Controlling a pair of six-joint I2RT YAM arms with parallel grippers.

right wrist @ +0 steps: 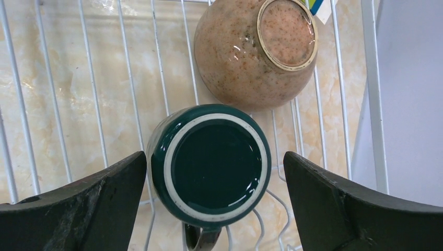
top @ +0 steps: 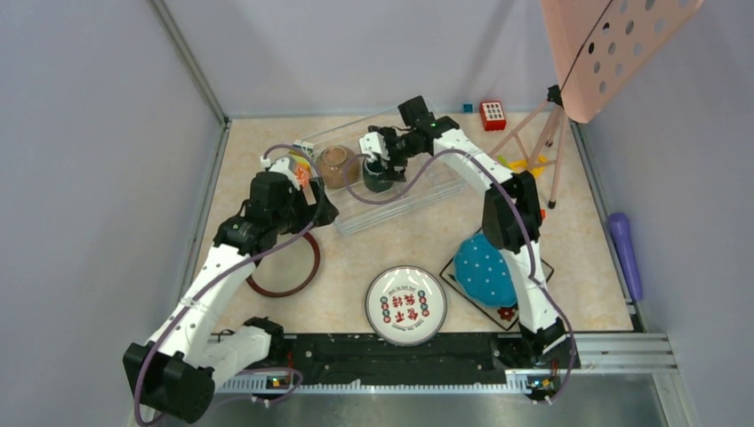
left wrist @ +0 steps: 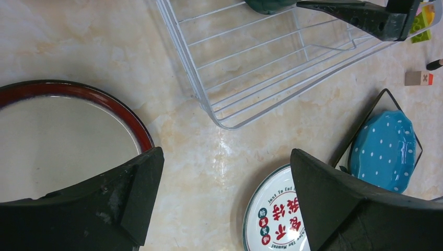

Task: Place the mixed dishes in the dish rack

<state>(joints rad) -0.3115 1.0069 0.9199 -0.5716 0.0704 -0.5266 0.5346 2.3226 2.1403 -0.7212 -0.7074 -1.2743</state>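
Hovering with fingers spread either side of the dark green mug point(right wrist: 209, 172), the right gripper point(right wrist: 214, 157) clamped nothing. The mug stood on the wires of the dish rack point(right wrist: 83, 78), just beside the upturned brown bowl point(right wrist: 245, 57). Any sideways drift on withdrawal could probably clip the mug, tipping it or knocking it into the bowl. The left gripper point(left wrist: 224, 154), likewise apart and empty, hung beside the dark red-rimmed round plate point(left wrist: 78, 94), near the rack corner, which a careless swing might snag.

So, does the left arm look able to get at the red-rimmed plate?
Probably yes: the open left gripper hangs just beside the red-rimmed plate, with nothing lying on it or between them.
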